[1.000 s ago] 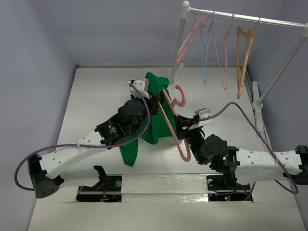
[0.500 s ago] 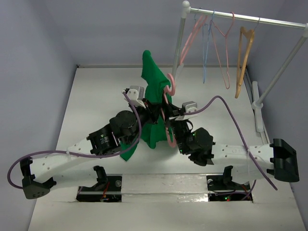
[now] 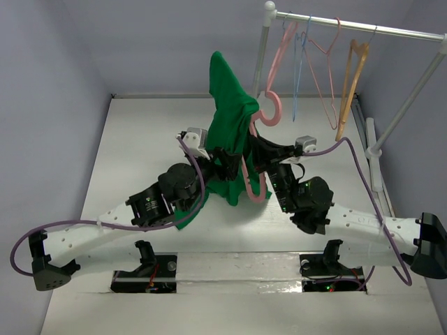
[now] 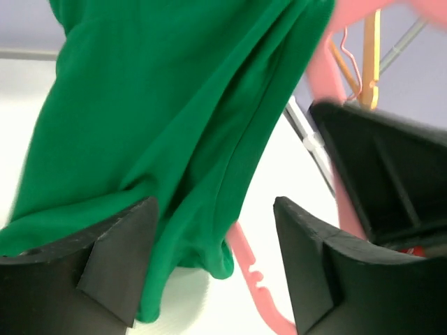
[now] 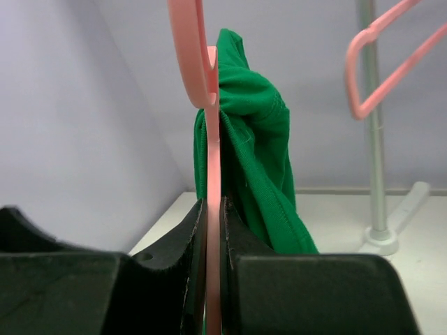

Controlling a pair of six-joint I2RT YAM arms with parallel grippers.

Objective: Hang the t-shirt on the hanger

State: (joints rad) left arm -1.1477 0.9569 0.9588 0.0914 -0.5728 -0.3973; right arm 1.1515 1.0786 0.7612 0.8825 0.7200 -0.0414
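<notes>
The right fingers (image 5: 300, 293) are pressing together on the hanger (image 5: 213, 139), gripping its flat pink arm edge-on, so the arm is running straight up between the 2 of them toward the hook. The t-shirt (image 5: 255, 139) is hanging just behind that arm, touching it and bunching near the hook.

The left fingers (image 4: 314, 279) are standing apart and clamping nothing. Green cloth is sagging into the gap between them and lying against 1 finger, and a lower stretch of the hanger (image 4: 251, 272) is showing below the hem.

In the top view both pairs of fingers are meeting over the middle of the counter (image 3: 140, 153). The t-shirt (image 3: 227, 118) is rising there to a peak above them. Whether its lowest end is touching the counter I cannot tell.

The hook of the hanger (image 3: 271, 112) is sitting near the white post (image 3: 262, 63), apart from it. The rail (image 3: 363, 26) is running off to the right. It is carrying thin pink hangers (image 3: 321, 70), a blue hanger (image 3: 300, 63) and a wooden hanger (image 3: 353, 77), all well apart from the fingers.

The counter is lying bare to the left and toward the far wall (image 3: 160, 42).
</notes>
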